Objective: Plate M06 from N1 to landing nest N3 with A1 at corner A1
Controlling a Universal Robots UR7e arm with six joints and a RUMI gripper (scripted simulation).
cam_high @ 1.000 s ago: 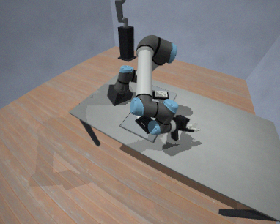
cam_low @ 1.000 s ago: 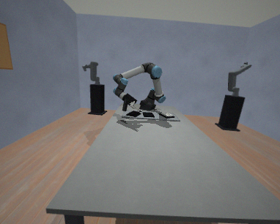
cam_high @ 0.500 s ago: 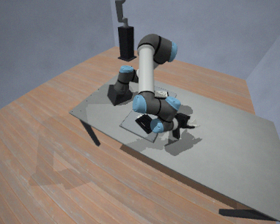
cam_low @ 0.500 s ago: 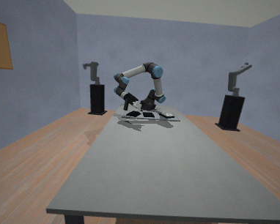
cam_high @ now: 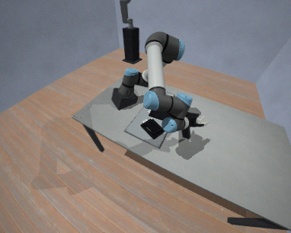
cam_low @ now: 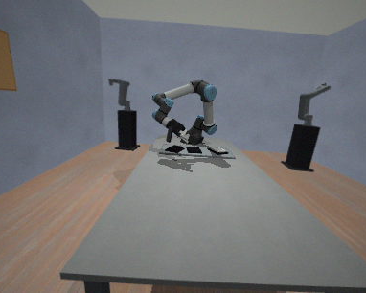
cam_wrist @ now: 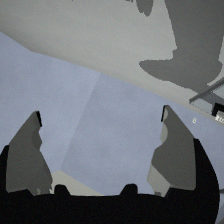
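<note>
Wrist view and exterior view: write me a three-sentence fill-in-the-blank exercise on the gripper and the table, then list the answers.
1. In the wrist view, the gap between the two fingers of the gripper holds ____.
2. The gripper's jaws stand ____, not shut.
3. In the exterior view, the arm works at the ____ end of the long grey table.

Missing words: nothing; open; far

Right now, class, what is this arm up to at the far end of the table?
One grey arm bends low over a thin mat on the grey table. Its claw is open with nothing between the fingers. Dark plates lie flat on the mat; none has been lifted.
</note>
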